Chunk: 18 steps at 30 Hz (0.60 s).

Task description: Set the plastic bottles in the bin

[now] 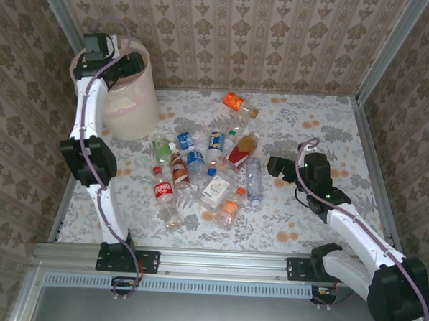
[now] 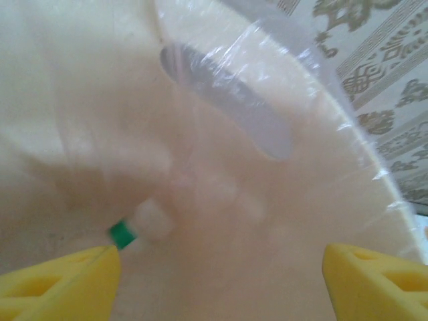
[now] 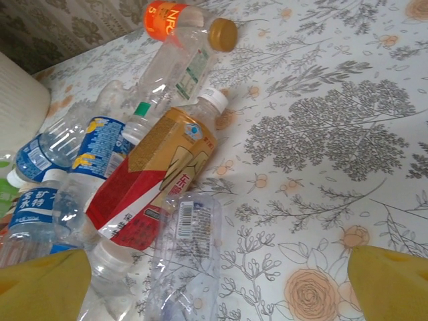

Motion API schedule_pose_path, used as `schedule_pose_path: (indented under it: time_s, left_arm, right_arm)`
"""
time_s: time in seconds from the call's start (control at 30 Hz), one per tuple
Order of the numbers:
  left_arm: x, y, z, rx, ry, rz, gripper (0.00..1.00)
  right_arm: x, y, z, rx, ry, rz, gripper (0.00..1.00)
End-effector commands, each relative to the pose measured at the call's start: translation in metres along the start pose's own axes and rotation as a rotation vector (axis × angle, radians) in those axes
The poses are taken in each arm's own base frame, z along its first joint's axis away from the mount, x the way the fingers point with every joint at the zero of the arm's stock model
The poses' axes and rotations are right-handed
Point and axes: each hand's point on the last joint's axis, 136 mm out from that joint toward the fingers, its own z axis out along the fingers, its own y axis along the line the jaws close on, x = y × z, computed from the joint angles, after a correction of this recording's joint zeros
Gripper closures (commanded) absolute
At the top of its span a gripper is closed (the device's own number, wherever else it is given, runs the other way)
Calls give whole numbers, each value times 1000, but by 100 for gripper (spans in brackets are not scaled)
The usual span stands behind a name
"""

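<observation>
The plastic bottles (image 1: pixel 195 163) lie in a loose heap on the middle of the counter (image 1: pixel 324 130), whose cloth is printed with grey trees and orange flowers. Seen from the right wrist, the orange-labelled bottle (image 3: pixel 175 27) reads "NFC" in white and has a golden-brown cap. Below it the red-and-gold bottle (image 3: pixel 154 180) carries Chinese characters and a white cap, and it touches a clear bottle (image 3: pixel 190 247) whose white label shows a barcode. The blue-labelled bottles (image 3: pixel 100 147) bear white Chinese writing that I cannot make out. The right hand (image 3: pixel 221 287) hangs to the right of this heap, its yellow fingers spread wide and pinching nothing. The bin (image 1: pixel 134 113), round, smooth and cream, stands at the far left corner, lined with thin crinkled pale film. The left hand (image 2: pixel 217 281) is over its mouth, fingers spread. A pale bottle with a green band (image 2: pixel 134 231) sits inside near one fingertip; whether they touch I cannot tell.
</observation>
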Motion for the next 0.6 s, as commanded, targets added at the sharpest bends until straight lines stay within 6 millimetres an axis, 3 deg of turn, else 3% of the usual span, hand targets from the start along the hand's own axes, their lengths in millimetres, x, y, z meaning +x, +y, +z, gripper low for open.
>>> schedule_pose_path:
  time_s: [0.0, 0.13, 0.37, 0.57]
  left_arm:
    - [-20, -22, -24, 61, -48, 2, 17]
    - [-22, -35, -43, 94, -61, 12, 13]
    - [-24, -52, -95, 129, -165, 3, 0]
    - [-23, -80, -135, 249, -228, -9, 0]
  right_arm:
    - [4, 6, 5, -51, 11, -1, 0]
    - [14, 12, 11, -76, 74, 18, 0]
    - [57, 4, 23, 60, 221, 39, 0]
    - [94, 4, 27, 125, 332, 79, 6]
